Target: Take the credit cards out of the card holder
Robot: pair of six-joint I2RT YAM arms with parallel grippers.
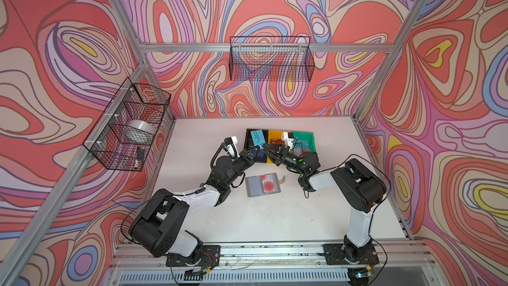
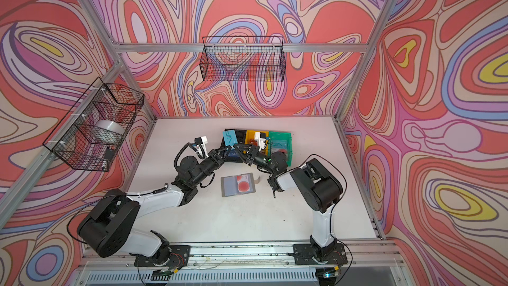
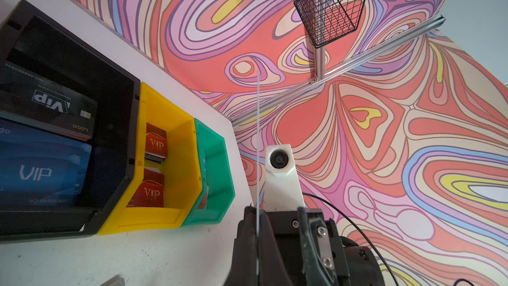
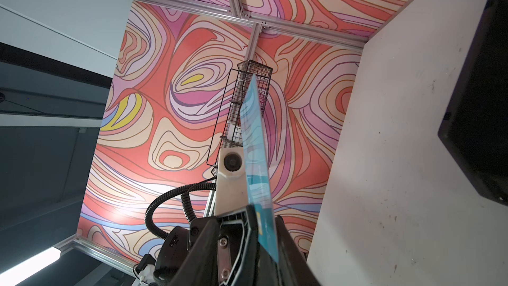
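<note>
Though near black bin, card aloft.

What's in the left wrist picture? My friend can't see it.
A thin card, seen edge-on, sticks out of the shut left gripper. On the white table stand a black bin holding black and blue VIP cards, a yellow bin with red cards, and a green bin.

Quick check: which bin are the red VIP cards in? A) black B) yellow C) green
B: in the left wrist view the red VIP cards sit inside the yellow bin, between its walls.
</note>
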